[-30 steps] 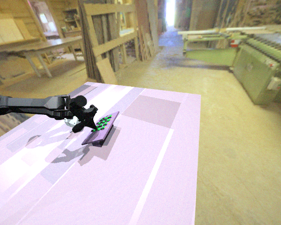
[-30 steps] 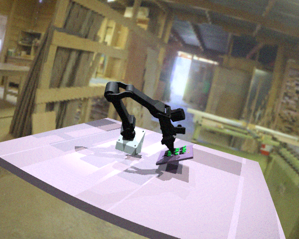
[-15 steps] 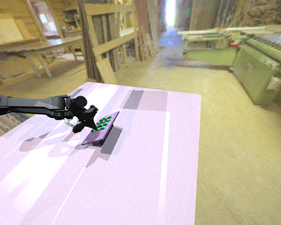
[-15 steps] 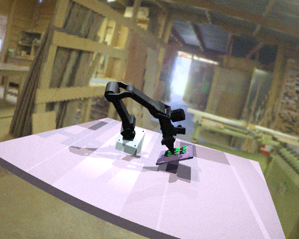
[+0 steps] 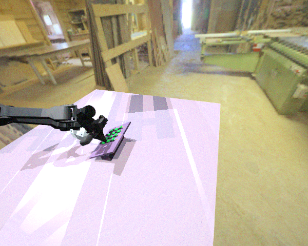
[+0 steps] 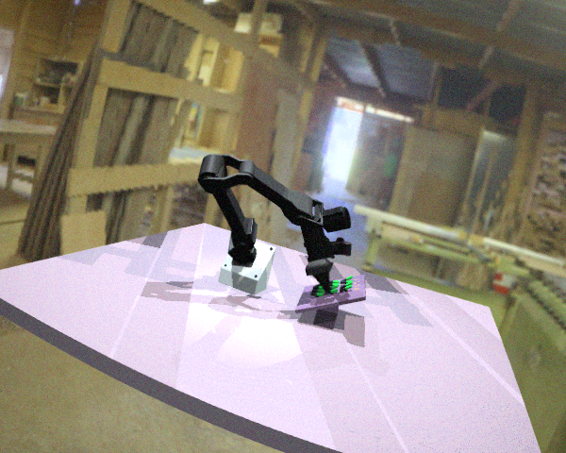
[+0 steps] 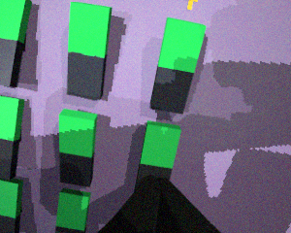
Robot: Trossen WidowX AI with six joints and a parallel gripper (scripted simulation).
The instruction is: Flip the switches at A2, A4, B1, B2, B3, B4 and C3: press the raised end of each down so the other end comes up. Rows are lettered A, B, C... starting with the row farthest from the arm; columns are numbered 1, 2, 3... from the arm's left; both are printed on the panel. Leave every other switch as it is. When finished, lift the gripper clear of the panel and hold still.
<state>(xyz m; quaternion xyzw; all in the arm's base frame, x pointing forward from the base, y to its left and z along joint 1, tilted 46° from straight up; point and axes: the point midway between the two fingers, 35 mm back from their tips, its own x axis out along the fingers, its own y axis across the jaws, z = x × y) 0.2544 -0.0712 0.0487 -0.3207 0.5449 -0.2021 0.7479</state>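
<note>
The purple tilted panel (image 5: 102, 151) (image 6: 356, 294) (image 7: 257, 29) carries rows of green and black switches. My gripper (image 5: 105, 140) (image 6: 329, 291) (image 7: 155, 185) is shut and empty, its tip down at the near, dark end of switch B4 (image 7: 160, 146); whether it touches is unclear. In the wrist view, A4 (image 7: 181, 46) is above it, with A3 (image 7: 88, 31) and A2 (image 7: 7, 19) to the left. B3 (image 7: 78, 138), B2 (image 7: 4, 118), C3 (image 7: 73, 209) and C2 (image 7: 5, 196) show too. The fingers hide C4. Column 1 is outside the wrist view. Which ends are raised is hard to tell.
The panel stands on a dark support on the pale table (image 5: 159, 180) (image 6: 254, 360). The arm's white base (image 6: 248, 278) stands beside the panel in the exterior view. Shadows of the arm fall across the lower rows and the panel's right part.
</note>
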